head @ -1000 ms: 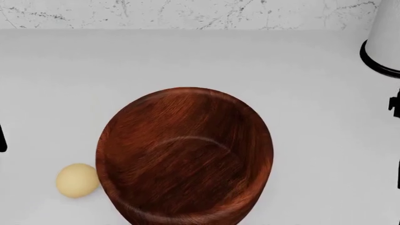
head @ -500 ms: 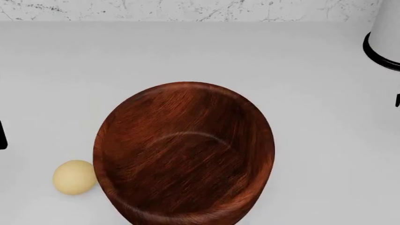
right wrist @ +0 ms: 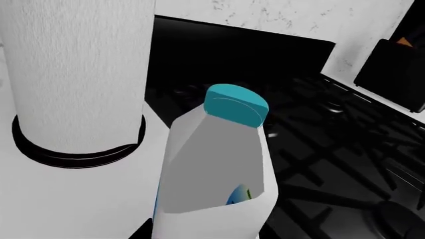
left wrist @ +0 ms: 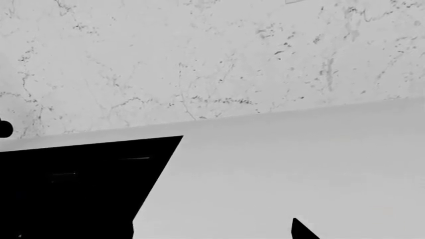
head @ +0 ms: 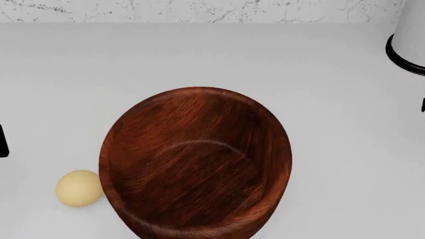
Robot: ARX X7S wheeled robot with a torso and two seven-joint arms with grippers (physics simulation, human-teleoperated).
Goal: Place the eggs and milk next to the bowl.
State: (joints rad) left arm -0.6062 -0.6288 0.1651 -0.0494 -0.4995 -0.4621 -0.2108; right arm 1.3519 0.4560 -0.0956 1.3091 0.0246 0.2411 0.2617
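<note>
Unchanged from half a second ago: same head framing, bowl [head: 195, 162] and pale yellow egg [head: 78, 188] in place. Sits low and central on the white counter [head: 199, 55], that bowl, with the egg just beside its left rim, possibly touching. Stands upright close before the right wrist camera, the milk jug [right wrist: 216, 174], teal cap [right wrist: 236, 104] on top, near a tall white cylinder [right wrist: 76, 74] with a black base ring and a black stovetop [right wrist: 319, 149] behind. Cannot tell either gripper's state; only dark slivers at frame edges. Shows marble backsplash [left wrist: 199, 59], the left wrist view.
</note>
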